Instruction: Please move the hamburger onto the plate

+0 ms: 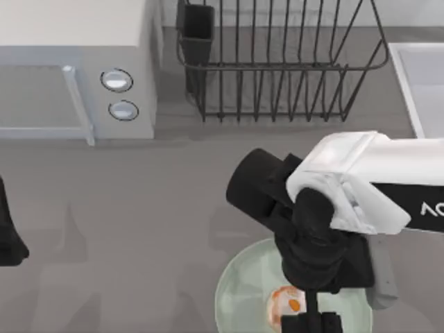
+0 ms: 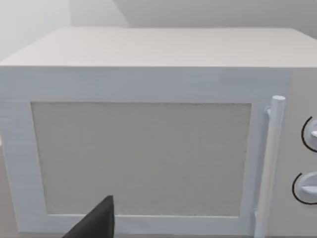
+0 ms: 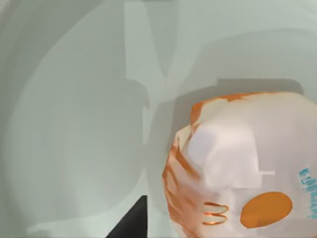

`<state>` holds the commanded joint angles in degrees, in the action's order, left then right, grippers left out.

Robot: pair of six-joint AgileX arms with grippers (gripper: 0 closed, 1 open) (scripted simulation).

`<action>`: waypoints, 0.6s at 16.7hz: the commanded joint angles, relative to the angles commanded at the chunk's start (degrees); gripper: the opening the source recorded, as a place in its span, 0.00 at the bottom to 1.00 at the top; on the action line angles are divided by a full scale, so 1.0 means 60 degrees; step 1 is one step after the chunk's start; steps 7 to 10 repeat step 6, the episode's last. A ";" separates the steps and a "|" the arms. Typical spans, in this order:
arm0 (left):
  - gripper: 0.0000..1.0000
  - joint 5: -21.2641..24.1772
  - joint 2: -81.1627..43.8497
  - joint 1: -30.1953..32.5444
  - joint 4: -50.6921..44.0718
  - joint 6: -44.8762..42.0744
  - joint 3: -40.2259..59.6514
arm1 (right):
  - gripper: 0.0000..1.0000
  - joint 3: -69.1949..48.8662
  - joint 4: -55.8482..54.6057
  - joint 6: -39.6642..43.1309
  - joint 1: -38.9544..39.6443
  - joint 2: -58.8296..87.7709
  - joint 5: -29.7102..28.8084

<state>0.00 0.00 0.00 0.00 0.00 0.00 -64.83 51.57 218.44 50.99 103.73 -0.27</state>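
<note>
Right arm [image 1: 361, 187] is closest to the top camera, white shell and black wrist stretching in from the right side and covering a good chunk of the plate.

Going left to right: the left gripper [image 1: 8, 239] is parked at the far left edge of the table, just a dark shape there, so I can't tell how its claw stands. Its wrist camera looks straight at the microwave [image 2: 148, 144], which sits at the back left with two round knobs. Next over is a dark wire rack [image 1: 277, 66] at the back middle. Then the plate [image 1: 239, 295] at the front, right of centre, with the burger [image 1: 286, 305] lying on it. The right gripper [image 1: 312, 320] hangs right over the burger, touching or just beside it. Whether it's pinching the burger or spread, can't tell, the wrist blocks it. The right wrist view has the burger [image 3: 237, 168] close up against the plate's [image 3: 74, 124] glossy surface.

Step-wise I'd say this is the drop-off: the burger looks to be on the plate already. The next move calls for letting go if it hasn't, then lifting straight up without nudging the burger.

Writing: white letters on the right arm's black band, cut off at the edge, unreadable. There's a tiny teal print on the burger, also unreadable.
</note>
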 joint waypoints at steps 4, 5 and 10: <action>1.00 0.0000 0.0000 0.0000 0.0000 0.0000 0.0000 | 1.00 0.0000 0.0000 0.0000 0.0000 0.0000 0.0000; 1.00 0.0000 0.0000 0.0000 0.0000 0.0000 0.0000 | 1.00 0.0000 0.0000 0.0000 0.0000 0.0000 0.0000; 1.00 0.0000 0.0000 0.0000 0.0000 0.0000 0.0000 | 1.00 0.0000 0.0000 0.0000 0.0000 0.0000 0.0000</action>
